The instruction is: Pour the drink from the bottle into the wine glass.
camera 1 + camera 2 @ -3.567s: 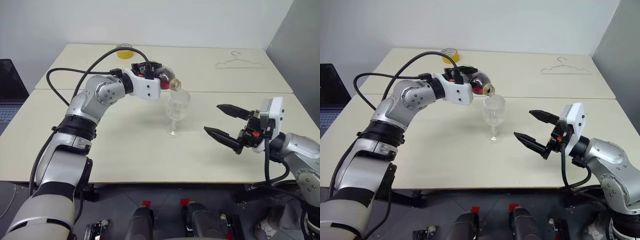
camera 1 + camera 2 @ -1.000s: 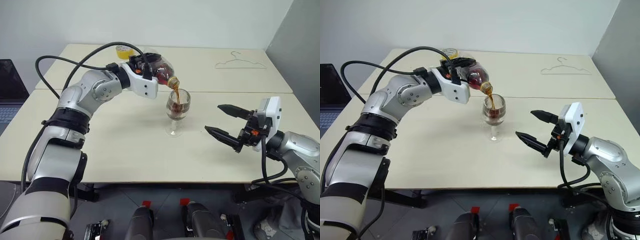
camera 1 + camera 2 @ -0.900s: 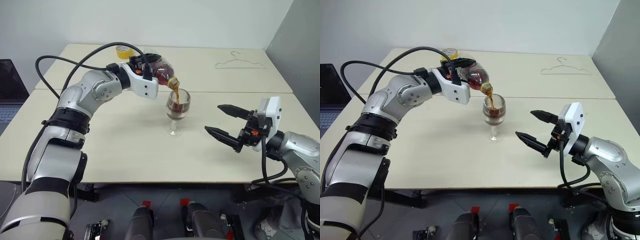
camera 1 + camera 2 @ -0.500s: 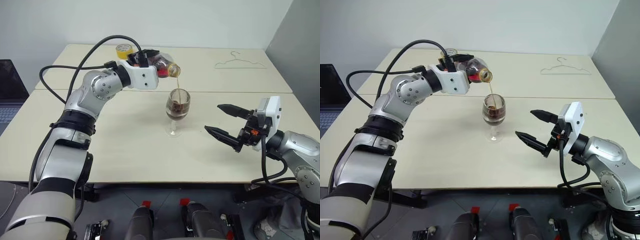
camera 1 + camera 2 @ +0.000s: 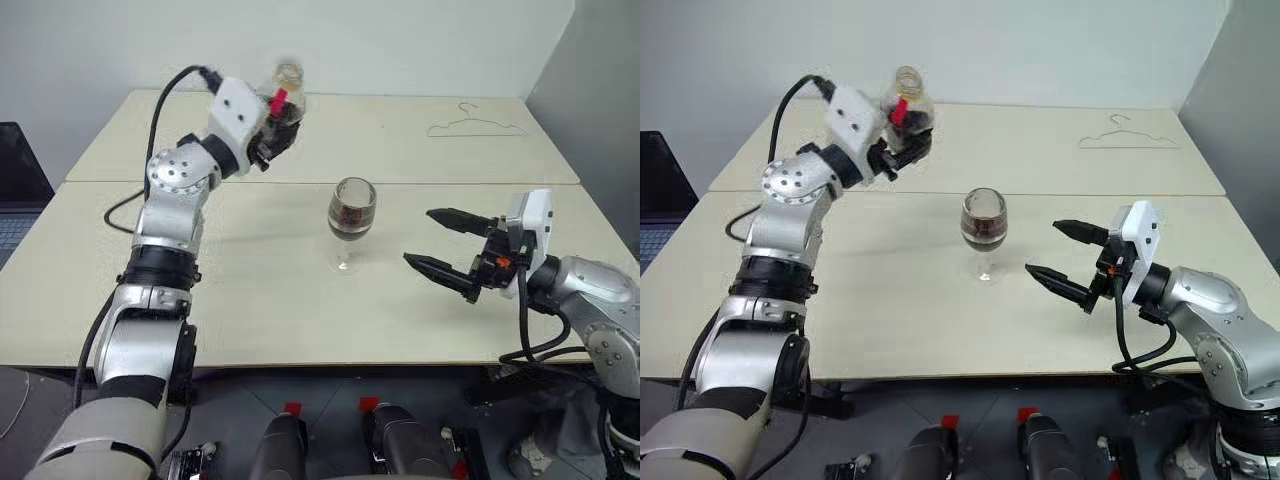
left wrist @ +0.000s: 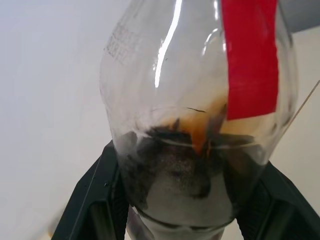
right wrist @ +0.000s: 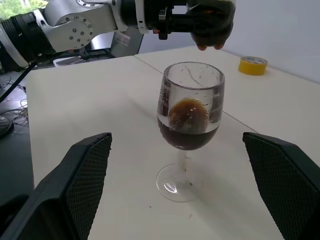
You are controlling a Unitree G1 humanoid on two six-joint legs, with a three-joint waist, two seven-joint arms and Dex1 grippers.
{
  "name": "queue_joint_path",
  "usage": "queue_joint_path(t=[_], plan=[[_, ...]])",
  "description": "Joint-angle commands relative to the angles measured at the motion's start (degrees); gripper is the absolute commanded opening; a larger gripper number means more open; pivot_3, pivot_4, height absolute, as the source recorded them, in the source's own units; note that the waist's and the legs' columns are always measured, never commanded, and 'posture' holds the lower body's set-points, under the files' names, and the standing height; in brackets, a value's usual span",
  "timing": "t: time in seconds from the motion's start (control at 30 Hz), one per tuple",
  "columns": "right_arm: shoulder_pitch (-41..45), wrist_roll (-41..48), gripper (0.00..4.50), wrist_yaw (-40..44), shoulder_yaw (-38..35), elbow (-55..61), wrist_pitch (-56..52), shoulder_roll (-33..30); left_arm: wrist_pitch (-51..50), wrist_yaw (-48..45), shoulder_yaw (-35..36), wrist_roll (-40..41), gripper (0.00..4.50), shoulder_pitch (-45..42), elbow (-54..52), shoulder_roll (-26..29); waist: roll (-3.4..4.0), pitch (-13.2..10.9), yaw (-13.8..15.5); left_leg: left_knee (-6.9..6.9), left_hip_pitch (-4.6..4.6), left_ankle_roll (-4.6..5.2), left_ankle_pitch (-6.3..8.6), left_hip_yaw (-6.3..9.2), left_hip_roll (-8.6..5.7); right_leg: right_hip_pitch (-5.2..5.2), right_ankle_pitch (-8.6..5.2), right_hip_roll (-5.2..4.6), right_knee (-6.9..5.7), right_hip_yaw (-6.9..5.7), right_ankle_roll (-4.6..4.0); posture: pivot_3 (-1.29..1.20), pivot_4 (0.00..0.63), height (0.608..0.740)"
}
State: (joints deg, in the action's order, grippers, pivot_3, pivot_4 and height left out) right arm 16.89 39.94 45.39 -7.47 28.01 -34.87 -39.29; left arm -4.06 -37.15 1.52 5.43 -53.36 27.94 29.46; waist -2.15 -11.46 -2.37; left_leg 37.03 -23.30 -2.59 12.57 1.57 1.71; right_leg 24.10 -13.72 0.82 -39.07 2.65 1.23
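Spillage is the main risk in the left eye view: the bottle (image 5: 283, 110) has no cap on its mouth and is held upright high over the far left of the table (image 5: 250, 290), well apart from the wine glass (image 5: 351, 222). A tilt or jolt on the way down could slop the remaining drink onto the table, and a squeeze on the soft plastic could push some out. The left gripper (image 5: 272, 138) is clamped on the bottle's lower body. The glass stands on its foot near the middle of the table, roughly half full of dark liquid.

In the right eye view the second hazard is the right gripper (image 5: 1068, 260), which hangs just right of the glass with its two fingers spread wide, holding nothing. Any sweep leftward would strike the thin stem and topple the filled glass. A wire hanger (image 5: 1128, 138) lies at the far right, out of the way.

The left wrist view has the black fingers (image 6: 95, 195) pressed on both sides of the bottle, with a shallow dark pool of drink (image 6: 185, 170) left in its base.

The right wrist view looks between its own parted fingers at the glass, touching nothing; a yellow tape roll (image 7: 252, 65) sits beyond.
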Motion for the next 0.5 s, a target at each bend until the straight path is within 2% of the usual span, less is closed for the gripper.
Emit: queue_joint_path(t=[0.03, 0.17, 0.27, 0.5], plan=[[3.3, 3.5, 4.5, 1.4, -1.7, -0.8, -1.4, -0.9, -11.4, 1.8, 6.4, 5.9, 2.62, 2.7, -7.4, 1.8, 0.0, 0.0, 0.0, 0.01, 0.0, 0.0, 0.0, 0.02, 0.0, -0.02, 0.0, 0.0, 0.0, -0.02, 0.0, 0.0, 0.15, 0.74], [7.3, 6.0, 4.5, 2.7, -2.8, -2.8, -3.5, -2.1, -21.7, 7.6, 12.9, 9.4, 2.62, 6.7, -10.9, 2.8, 0.0, 0.0, 0.1, 0.03, 0.0, 0.0, 0.0, 0.04, 0.0, -0.02, 0.01, -0.01, 0.01, -0.03, 0.01, 0.0, 0.15, 0.74], [10.2, 6.6, 4.5, 3.8, -1.9, -3.2, -4.3, -2.7, -25.3, 11.9, 16.7, 9.9, 2.62, 9.9, -12.0, 3.5, -0.01, 0.0, 0.3, 0.02, -0.01, 0.0, 0.0, 0.07, 0.0, -0.03, 0.01, -0.02, 0.04, -0.06, 0.0, 0.0, 0.15, 0.74], [17.1, 6.3, 4.5, 5.7, 2.8, -2.9, -4.6, -1.0, -21.7, 17.4, 18.9, 8.6, 2.62, 17.4, -13.2, 2.3, -0.03, 0.0, 0.6, 0.01, 0.01, 0.0, 0.0, 0.04, -0.02, -0.04, 0.01, -0.08, 0.06, -0.04, 0.0, 0.0, 0.15, 0.74]])
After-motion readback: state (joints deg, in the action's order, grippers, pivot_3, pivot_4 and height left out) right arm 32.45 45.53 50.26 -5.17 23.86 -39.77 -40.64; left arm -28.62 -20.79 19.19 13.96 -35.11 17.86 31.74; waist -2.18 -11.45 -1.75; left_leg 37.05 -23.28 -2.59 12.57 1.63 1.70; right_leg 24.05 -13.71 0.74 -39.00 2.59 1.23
